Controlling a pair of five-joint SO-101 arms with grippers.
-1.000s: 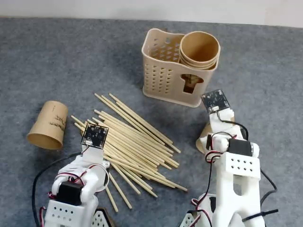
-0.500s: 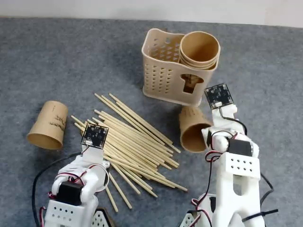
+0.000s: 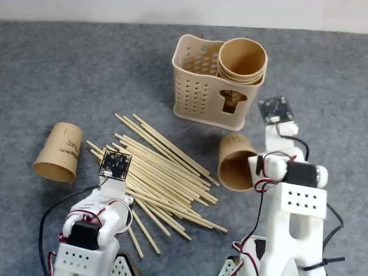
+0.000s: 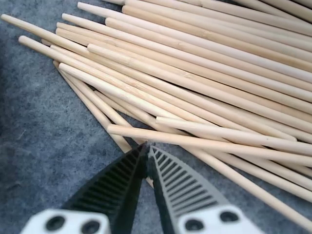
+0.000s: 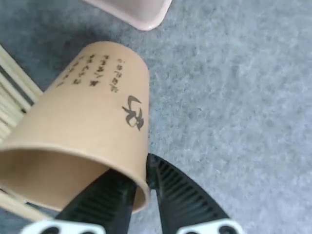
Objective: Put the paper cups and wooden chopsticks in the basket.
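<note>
- basket [image 3: 198, 95]: beige plastic, holey walls, upright at far side of grey mat
- cup stack [image 3: 242, 57]: brown paper cups nested, upright, mouth up, in basket's right end
- left cup [image 3: 59, 151]: on its side, dark print on wall, mouth facing away from basket, well apart from it
- tilted cup [image 3: 236, 162]: just beside basket front, mouth toward arm bases, rim pinched in right gripper [image 5: 146, 163]
- chopsticks [image 3: 164, 169]: pale wood, loose heap flat on mat, mostly parallel diagonals, between the two loose cups
</note>
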